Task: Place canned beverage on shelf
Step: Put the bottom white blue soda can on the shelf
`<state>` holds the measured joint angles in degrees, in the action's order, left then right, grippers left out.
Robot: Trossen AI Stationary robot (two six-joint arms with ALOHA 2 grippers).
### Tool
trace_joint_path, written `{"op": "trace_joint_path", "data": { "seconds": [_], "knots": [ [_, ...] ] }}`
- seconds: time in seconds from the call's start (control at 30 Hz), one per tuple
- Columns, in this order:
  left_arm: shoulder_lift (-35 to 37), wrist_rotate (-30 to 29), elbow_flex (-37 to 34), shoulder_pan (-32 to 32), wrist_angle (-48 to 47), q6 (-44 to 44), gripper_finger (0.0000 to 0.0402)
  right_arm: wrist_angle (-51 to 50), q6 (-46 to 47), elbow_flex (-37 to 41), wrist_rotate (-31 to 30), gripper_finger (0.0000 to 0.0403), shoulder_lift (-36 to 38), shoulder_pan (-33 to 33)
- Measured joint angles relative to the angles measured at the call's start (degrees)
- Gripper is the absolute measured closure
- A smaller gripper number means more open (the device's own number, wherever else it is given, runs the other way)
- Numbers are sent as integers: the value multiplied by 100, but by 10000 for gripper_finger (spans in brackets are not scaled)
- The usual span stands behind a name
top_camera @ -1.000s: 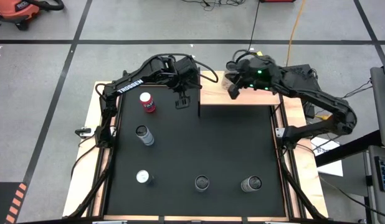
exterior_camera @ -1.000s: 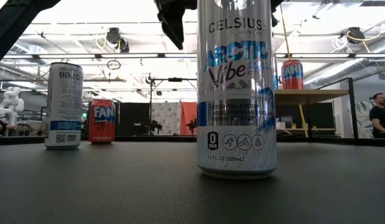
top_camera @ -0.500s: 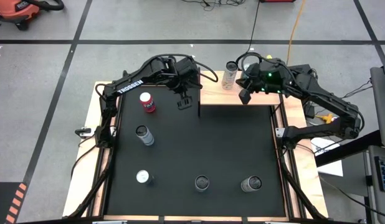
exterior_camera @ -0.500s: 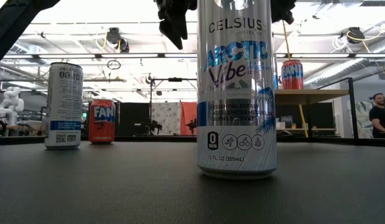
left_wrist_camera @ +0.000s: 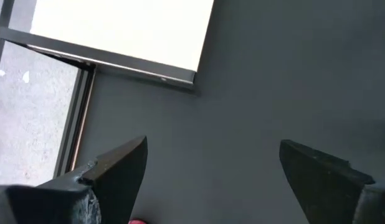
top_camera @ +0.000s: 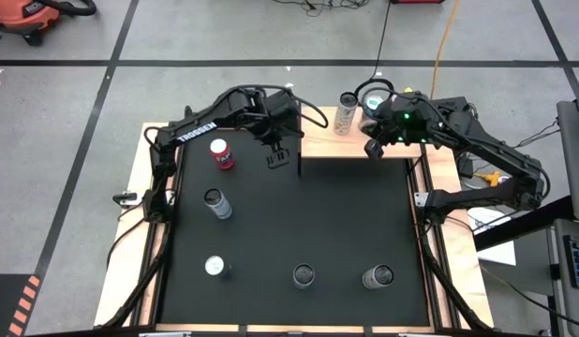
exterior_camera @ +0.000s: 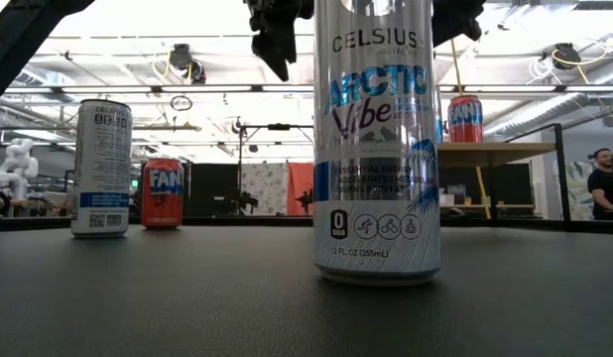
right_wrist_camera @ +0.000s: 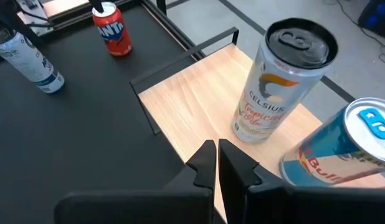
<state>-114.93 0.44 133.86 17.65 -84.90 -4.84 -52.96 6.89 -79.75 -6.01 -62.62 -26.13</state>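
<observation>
The right end effector [top_camera: 374, 150] hovers over the light wooden shelf [right_wrist_camera: 199, 106] at the worktop's far edge, fingers [right_wrist_camera: 205, 163] pressed together and gripping nothing. Just beyond it, a silver Celsius can [right_wrist_camera: 280, 87] stands upright on the shelf, lid intact, with a blue Red Bull can [right_wrist_camera: 342, 149] close beside it. The left end effector [top_camera: 279, 155] hangs with jaws spread wide and empty above the black mat [top_camera: 346, 215], near the shelf's left end.
</observation>
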Motion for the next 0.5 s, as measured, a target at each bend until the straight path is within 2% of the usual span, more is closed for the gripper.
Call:
{"op": "trace_joint_path", "data": {
  "seconds": [0.27,0.5],
  "knots": [
    [-2,9,-268,4,115,-323,42,39,-166,0,-33,403,176,0],
    [-7,560,-337,-4,115,-450,42,87,-179,0,-38,403,228,0]
  ]
}}
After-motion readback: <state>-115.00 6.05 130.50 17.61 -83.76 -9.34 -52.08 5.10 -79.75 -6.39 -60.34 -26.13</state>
